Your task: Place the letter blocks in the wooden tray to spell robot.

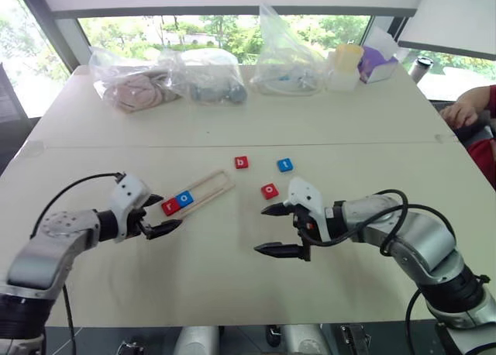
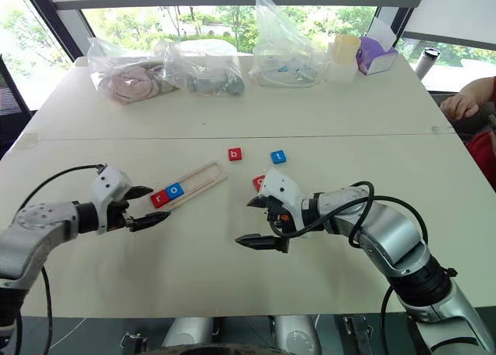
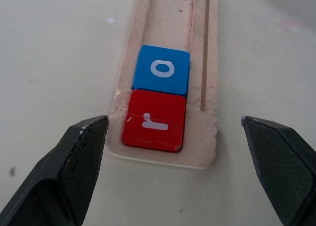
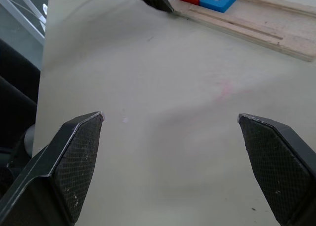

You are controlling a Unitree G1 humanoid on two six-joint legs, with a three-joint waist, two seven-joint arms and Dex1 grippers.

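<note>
Both grippers are held wide and empty over the table (image 1: pixel 232 293): the right gripper (image 1: pixel 273 229) at six o'clock, the left gripper (image 1: pixel 157 214) at eight o'clock, just beside the wooden tray (image 1: pixel 211 186). Seated touching at the tray's near end are the red r block (image 1: pixel 170 207) and blue o block (image 1: pixel 184 199). Loose on the table, at about two to three o'clock from the tray, are the red b block (image 1: pixel 242 163), blue t block (image 1: pixel 285 165) and red o block (image 1: pixel 269 191).

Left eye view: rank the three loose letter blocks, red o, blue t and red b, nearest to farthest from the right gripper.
From the right gripper:
1. Red o, just beyond its upper finger.
2. Blue t, farther back.
3. Red b, back and leftward; near-tied with t.
</note>
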